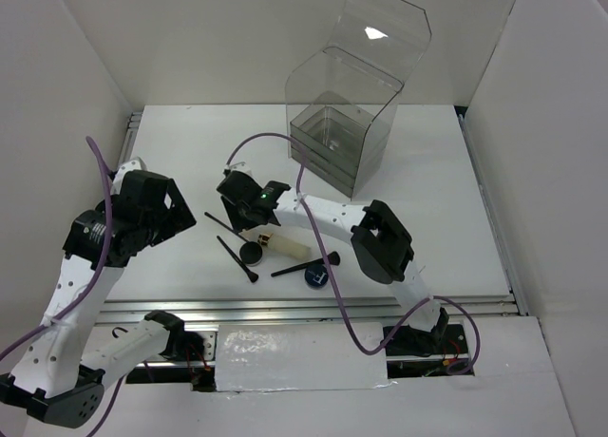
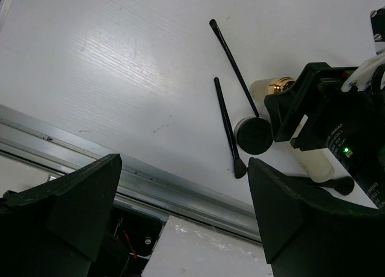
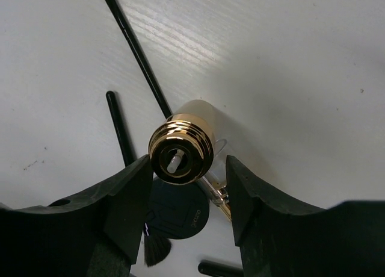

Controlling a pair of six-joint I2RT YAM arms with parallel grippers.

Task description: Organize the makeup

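Observation:
The makeup lies in a cluster at the table's front middle. The cream tube [image 1: 293,246] shows its gold collar [image 3: 180,149] end-on between the jaws of my right gripper [image 3: 186,186], which is open around it with a gap on the right side. A thin gold piece, probably the lipstick [image 3: 216,196], lies under it. One dark jar [image 3: 177,212] sits just below, and the other jar [image 1: 316,277] lies nearer the front. Three black brushes [image 1: 228,226] [image 1: 237,261] [image 1: 304,264] lie around them. My left gripper [image 1: 176,209] is open and empty, to the left of the cluster.
The clear acrylic box [image 1: 351,123] with drawers stands at the back middle, its lid raised. A metal rail [image 2: 180,189] runs along the table's front edge below my left gripper [image 2: 180,217]. White walls close in both sides.

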